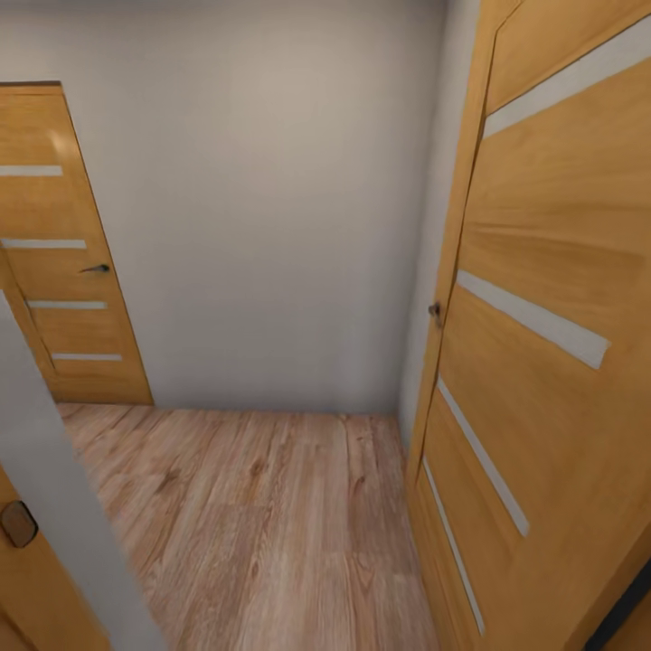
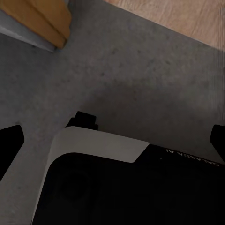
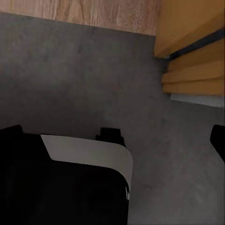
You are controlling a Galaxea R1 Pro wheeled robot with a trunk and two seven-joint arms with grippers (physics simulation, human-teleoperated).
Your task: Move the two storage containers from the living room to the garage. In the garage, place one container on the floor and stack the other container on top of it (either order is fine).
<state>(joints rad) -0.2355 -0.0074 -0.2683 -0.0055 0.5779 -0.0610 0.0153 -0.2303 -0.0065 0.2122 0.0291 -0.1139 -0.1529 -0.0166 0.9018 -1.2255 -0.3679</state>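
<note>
The two storage containers are out of view. My left gripper (image 2: 112, 143) hangs open over dull grey concrete floor (image 2: 140, 79), its dark fingertips (image 2: 9, 145) at the frame's two sides and nothing between them. My right gripper (image 3: 115, 140) is open too, above the same concrete (image 3: 70, 70), one fingertip (image 3: 218, 140) showing at the edge. Below both grippers sits my white and black base (image 2: 98, 145). Light wood plank flooring (image 1: 271, 515) begins just past the concrete and fills the small hallway ahead in the head view.
An open wooden door (image 1: 551, 344) with pale stripes stands close on the right. A closed matching door (image 1: 63, 271) is at the back left. A plain grey wall (image 1: 271, 226) ends the hallway. A grey frame edge (image 1: 63, 506) crosses the near left. Wooden frame feet (image 2: 47, 18) (image 3: 192, 56) flank my base.
</note>
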